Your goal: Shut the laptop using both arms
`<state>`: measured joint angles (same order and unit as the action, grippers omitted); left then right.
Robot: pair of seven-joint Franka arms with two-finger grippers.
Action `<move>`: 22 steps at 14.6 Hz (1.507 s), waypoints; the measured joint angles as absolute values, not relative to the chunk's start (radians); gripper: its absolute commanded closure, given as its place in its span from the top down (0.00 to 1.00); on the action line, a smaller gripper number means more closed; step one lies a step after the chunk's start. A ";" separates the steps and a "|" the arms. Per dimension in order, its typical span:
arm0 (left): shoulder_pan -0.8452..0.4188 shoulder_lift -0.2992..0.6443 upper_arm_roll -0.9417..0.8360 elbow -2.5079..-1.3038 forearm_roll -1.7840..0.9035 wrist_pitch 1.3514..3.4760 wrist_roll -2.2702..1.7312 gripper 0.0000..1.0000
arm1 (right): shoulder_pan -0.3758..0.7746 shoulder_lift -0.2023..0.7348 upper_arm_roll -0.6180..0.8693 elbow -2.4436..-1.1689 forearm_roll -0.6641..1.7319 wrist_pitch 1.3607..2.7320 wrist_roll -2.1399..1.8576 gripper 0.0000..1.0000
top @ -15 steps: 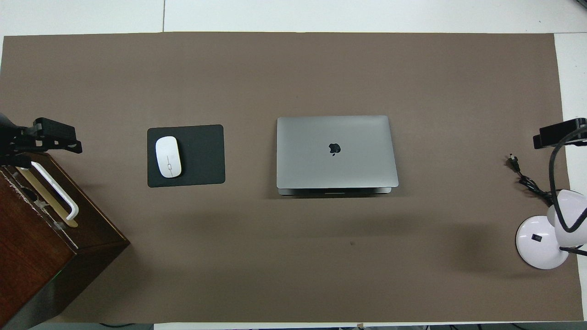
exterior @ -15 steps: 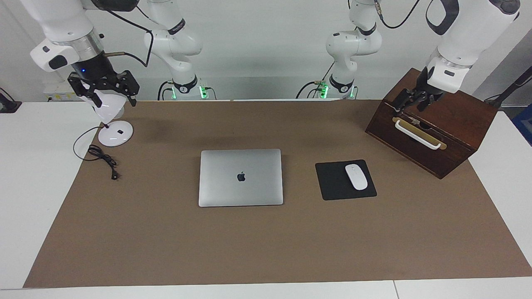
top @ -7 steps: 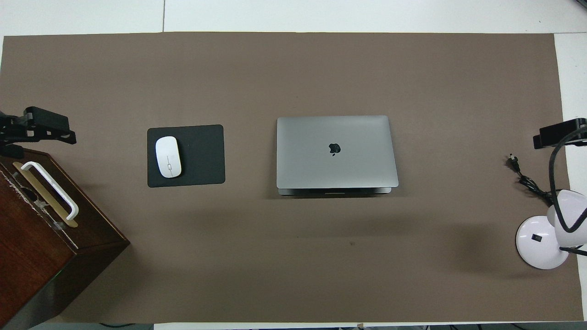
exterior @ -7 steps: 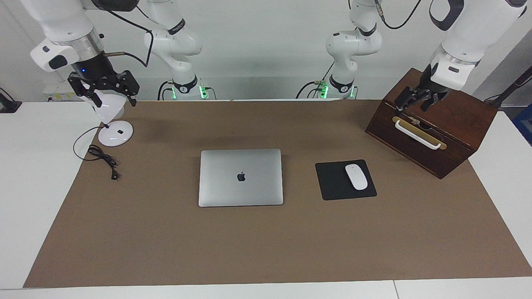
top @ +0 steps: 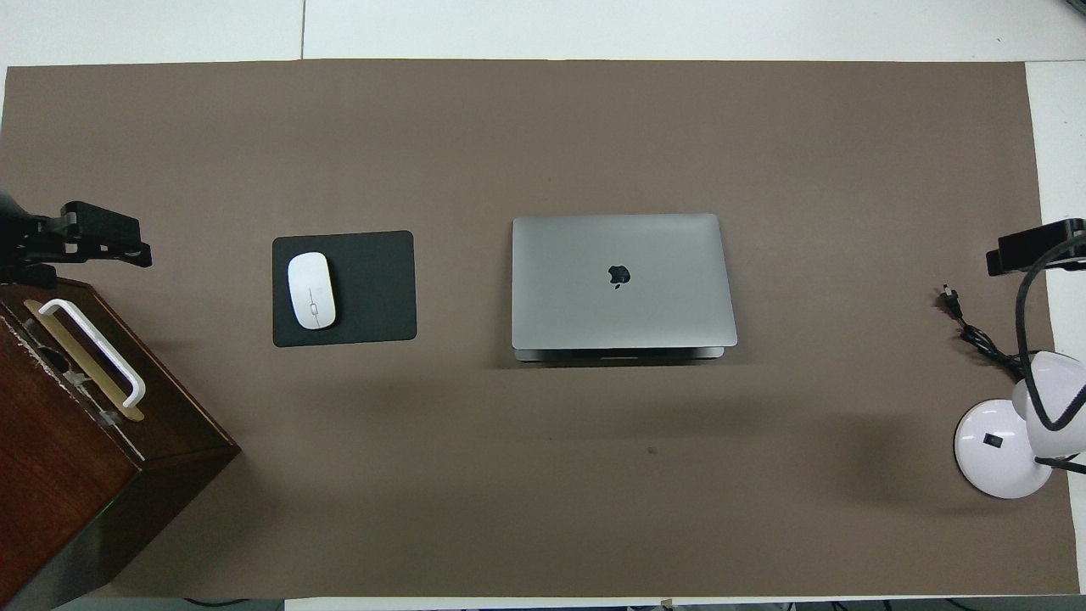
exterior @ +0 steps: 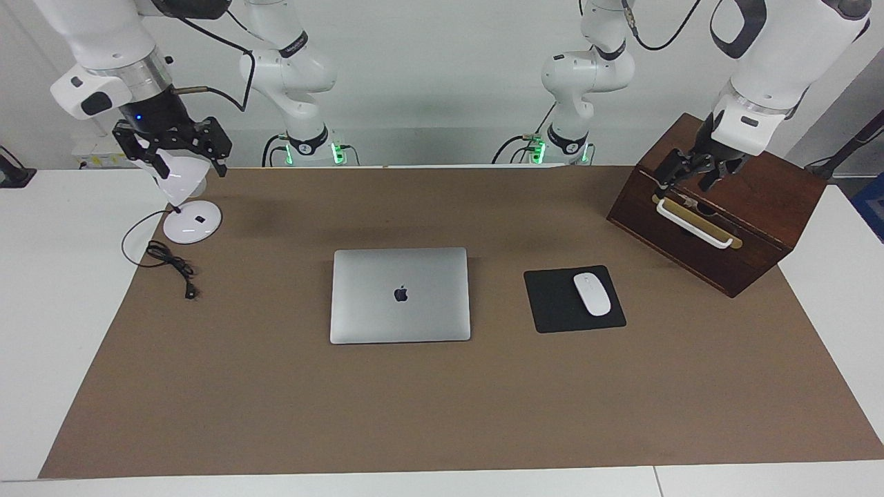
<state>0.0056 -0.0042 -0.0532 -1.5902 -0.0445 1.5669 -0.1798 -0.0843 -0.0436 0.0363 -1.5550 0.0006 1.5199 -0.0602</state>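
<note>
The silver-grey laptop (exterior: 400,295) lies flat in the middle of the brown mat with its lid down and the dark apple logo facing up; it also shows in the overhead view (top: 622,283). Neither gripper touches it. My left gripper (exterior: 693,171) hangs over the front top edge of the wooden box (exterior: 732,207), just above its white handle (exterior: 693,223). My right gripper (exterior: 173,146) hangs with its fingers spread over the white desk lamp (exterior: 186,207) at the right arm's end of the table. Its tip shows in the overhead view (top: 1035,246).
A white mouse (exterior: 592,294) rests on a black mouse pad (exterior: 552,304) between the laptop and the box. A black cable with a plug (exterior: 173,266) lies beside the lamp base. The brown mat (exterior: 442,407) covers most of the white table.
My left gripper rose slightly over the box, then came back down a little. The right gripper and the laptop have not moved.
</note>
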 measured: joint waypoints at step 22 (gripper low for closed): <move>0.006 -0.015 -0.037 -1.590 -0.026 1.571 -0.050 1.00 | -0.086 -0.044 0.036 -1.555 0.001 1.521 -0.060 1.00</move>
<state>0.0065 -0.0145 -0.0368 -1.5898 -0.0257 1.5715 -0.0497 -0.0859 -0.0436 0.0357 -1.5551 0.0006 1.5209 -0.0602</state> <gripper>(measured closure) 0.000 0.000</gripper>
